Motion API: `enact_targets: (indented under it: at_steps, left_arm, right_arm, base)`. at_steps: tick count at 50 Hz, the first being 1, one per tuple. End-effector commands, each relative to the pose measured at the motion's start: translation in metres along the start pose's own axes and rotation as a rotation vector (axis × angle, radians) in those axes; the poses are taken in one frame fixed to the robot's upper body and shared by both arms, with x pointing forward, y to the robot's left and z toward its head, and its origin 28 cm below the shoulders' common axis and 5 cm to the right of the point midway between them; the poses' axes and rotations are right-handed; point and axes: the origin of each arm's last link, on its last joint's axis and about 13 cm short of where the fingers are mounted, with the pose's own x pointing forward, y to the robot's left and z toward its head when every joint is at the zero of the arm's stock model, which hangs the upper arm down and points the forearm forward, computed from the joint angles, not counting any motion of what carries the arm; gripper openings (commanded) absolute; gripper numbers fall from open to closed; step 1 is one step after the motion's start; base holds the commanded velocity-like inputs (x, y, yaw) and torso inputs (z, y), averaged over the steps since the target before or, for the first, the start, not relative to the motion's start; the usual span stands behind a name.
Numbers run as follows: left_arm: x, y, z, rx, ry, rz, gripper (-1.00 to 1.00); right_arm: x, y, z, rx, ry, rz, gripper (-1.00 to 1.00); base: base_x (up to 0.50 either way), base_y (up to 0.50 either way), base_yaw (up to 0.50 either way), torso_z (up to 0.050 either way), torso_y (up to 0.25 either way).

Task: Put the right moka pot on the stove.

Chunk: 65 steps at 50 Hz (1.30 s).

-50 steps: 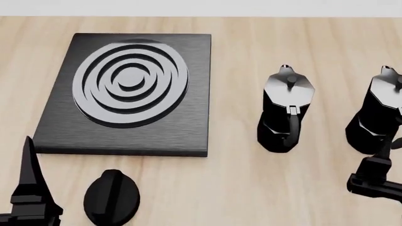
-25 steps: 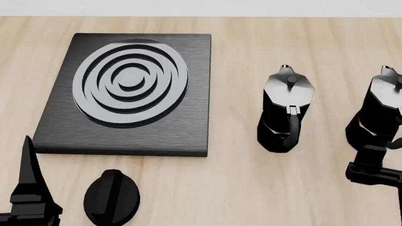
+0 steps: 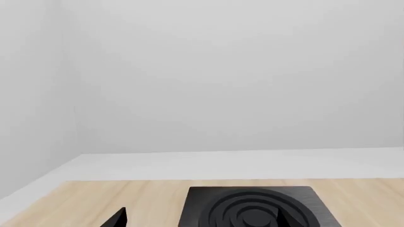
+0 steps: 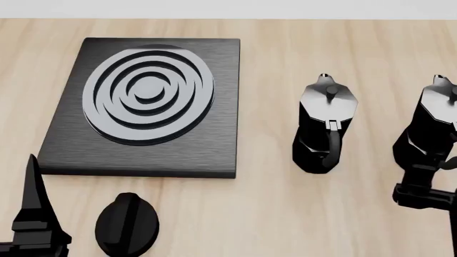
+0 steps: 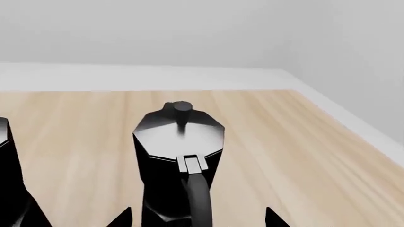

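Observation:
Two identical black moka pots stand on the wooden table. The right moka pot is at the head view's right edge, partly cut off. In the right wrist view it stands upright, handle toward the camera, just ahead of my right gripper, whose jaws are open on either side of its base. My right gripper shows low at the pot's near side. The stove lies flat at the left, its burner bare. My left gripper is open and empty at the near left, short of the stove.
The left moka pot stands between the stove and the right pot, and shows at the edge of the right wrist view. A round black dial knob lies near the stove's front edge. The table's far edge meets a white wall.
My right gripper has crept slightly forward toward the right moka pot. The left arm, both pots and the stove have not moved.

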Motion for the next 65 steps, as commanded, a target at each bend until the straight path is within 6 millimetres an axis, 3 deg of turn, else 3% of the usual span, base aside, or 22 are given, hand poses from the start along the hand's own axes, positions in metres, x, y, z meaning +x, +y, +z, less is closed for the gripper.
enact_targets:
  at_steps: [1,36,37,52,65]
  left_arm:
    - [0.000,0.000,0.000,-0.003,-0.002,0.000,1.00]
    - [0.000,0.000,0.001,0.000,-0.004,-0.001,1.00]
    - [0.000,0.000,0.002,0.000,-0.004,-0.001,1.00]
    - [0.000,-0.001,0.001,0.006,-0.005,-0.002,1.00]
    - [0.000,-0.001,0.001,-0.001,0.005,-0.003,1.00]
  right_arm:
    - [0.007,0.001,-0.005,-0.015,0.024,0.001,1.00]
    - [0.027,0.002,-0.008,-0.035,0.042,-0.018,1.00]
    - [0.027,0.002,-0.008,-0.035,0.042,-0.018,-1.00]
    - [0.016,0.001,-0.002,-0.016,0.023,-0.017,-1.00]
    - [-0.018,-0.001,0.019,0.018,-0.058,0.029,-1.00]
  base:
    - [0.00,0.00,0.00,0.000,0.000]
    - [0.00,0.00,0.00,0.000,0.000]
    - [0.00,0.00,0.00,0.000,0.000]
    - [0.00,0.00,0.00,0.000,0.000]
    - [0.00,0.00,0.00,0.000,0.000]
